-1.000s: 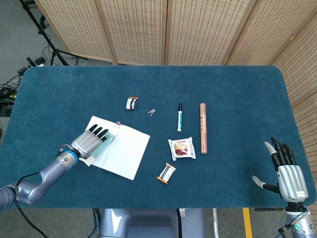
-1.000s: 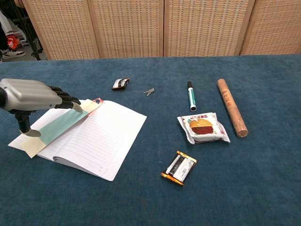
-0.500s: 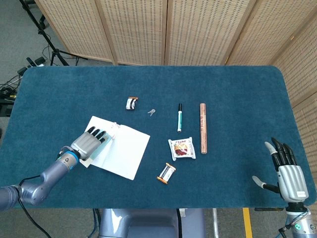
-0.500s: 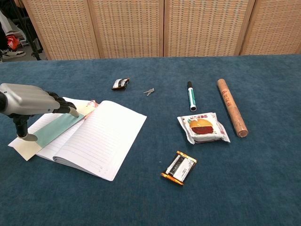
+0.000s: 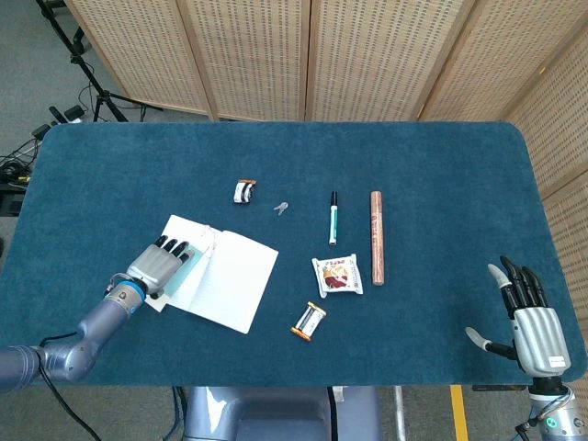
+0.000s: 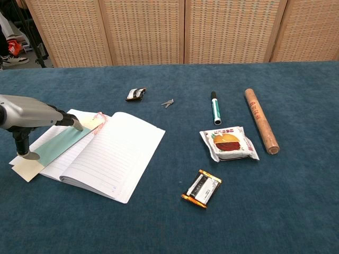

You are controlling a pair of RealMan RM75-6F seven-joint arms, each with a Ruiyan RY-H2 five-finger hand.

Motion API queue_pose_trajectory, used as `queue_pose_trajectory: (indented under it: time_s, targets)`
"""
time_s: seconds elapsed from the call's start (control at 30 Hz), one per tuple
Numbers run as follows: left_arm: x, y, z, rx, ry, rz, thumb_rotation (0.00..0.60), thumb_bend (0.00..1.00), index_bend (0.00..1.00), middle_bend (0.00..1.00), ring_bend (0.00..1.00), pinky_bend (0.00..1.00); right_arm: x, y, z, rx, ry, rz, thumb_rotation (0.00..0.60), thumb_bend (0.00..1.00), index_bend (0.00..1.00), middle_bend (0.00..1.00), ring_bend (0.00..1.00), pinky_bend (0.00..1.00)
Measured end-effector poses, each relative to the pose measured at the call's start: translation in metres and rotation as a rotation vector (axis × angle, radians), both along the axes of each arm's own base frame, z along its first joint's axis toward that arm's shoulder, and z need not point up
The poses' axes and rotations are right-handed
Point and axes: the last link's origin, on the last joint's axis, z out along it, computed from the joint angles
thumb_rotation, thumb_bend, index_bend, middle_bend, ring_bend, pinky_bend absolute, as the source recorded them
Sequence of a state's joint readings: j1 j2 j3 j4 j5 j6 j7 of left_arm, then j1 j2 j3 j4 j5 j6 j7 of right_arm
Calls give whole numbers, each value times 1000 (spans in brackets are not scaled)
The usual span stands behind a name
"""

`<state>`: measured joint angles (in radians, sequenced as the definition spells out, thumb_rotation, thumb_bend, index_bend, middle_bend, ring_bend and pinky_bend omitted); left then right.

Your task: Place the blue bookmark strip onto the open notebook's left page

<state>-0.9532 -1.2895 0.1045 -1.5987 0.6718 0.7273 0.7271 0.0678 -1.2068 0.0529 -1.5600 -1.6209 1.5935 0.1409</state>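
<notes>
Only the head view shows the right hand [image 5: 531, 312], open with fingers spread upright at the worktop's [image 5: 432, 156] front right corner. The chest view alone shows the blue bookmark strip [image 6: 57, 144] plainly, lying diagonally on the left page of the notebook [image 6: 114, 153] near the front left corner, its lower end over a cream slip. The left hand [image 6: 29, 112] is arched, fingertips on the strip. No writing is legible. Since a second ago the left hand has drawn back leftward.
</notes>
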Motion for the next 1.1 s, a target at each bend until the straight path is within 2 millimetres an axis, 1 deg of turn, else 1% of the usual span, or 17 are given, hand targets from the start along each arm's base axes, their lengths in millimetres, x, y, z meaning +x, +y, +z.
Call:
queue_pose_trajectory:
  time_s: [0.4, 0.73, 1.1]
  targets:
    - [13, 5, -13, 18, -24, 75, 600, 285, 0, 0, 0, 0, -1, 1, 3, -15, -13, 9, 600, 156, 0, 0, 0, 0]
    - [25, 6, -19, 50, -101, 139, 600, 285, 0, 0, 0, 0, 0, 1, 1, -9, -10, 14, 600, 156, 0, 0, 0, 0]
    - [26, 1, -22, 65, -123, 212, 600, 286, 0, 0, 0, 0, 1, 2, 2, -11, -10, 19, 600, 156, 0, 0, 0, 0]
